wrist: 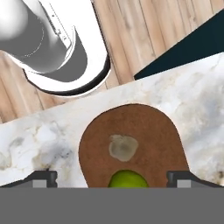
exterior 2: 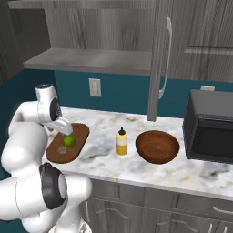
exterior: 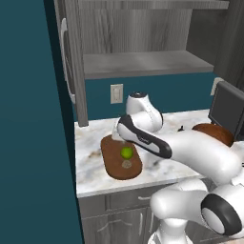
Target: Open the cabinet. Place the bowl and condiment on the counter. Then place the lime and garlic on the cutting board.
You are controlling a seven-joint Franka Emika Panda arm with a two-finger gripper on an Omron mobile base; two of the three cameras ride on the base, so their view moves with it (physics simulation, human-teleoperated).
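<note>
The dark oval cutting board point(exterior: 112, 164) point(exterior 2: 80, 131) point(wrist: 151, 131) lies on the marble counter point(exterior: 90, 157) point(exterior 2: 191, 173). On the board rest the green lime point(exterior: 127, 152) point(exterior 2: 69, 140) point(wrist: 127, 179) and, just beside it, the tan garlic point(exterior: 127, 164) point(exterior 2: 62, 149) point(wrist: 122, 146). My gripper point(exterior 2: 67, 134) point(wrist: 113, 180) hangs open right over the lime, a fingertip point(wrist: 43, 178) to each side, holding nothing. The yellow condiment point(exterior 2: 121, 141) stands upright mid-counter, with the brown bowl point(exterior 2: 157, 146) point(exterior: 213, 133) to its right. The cabinet point(exterior: 143, 64) point(exterior 2: 91, 59) stands open, its shelf bare.
A black microwave point(exterior 2: 211, 132) point(exterior: 226, 112) sits at the counter's right end. The open cabinet door point(exterior 2: 159, 59) point(exterior: 71, 57) juts out over the counter. A wall outlet point(exterior 2: 94, 87) is behind the board. Wood floor point(wrist: 144, 30) lies beyond the counter edge.
</note>
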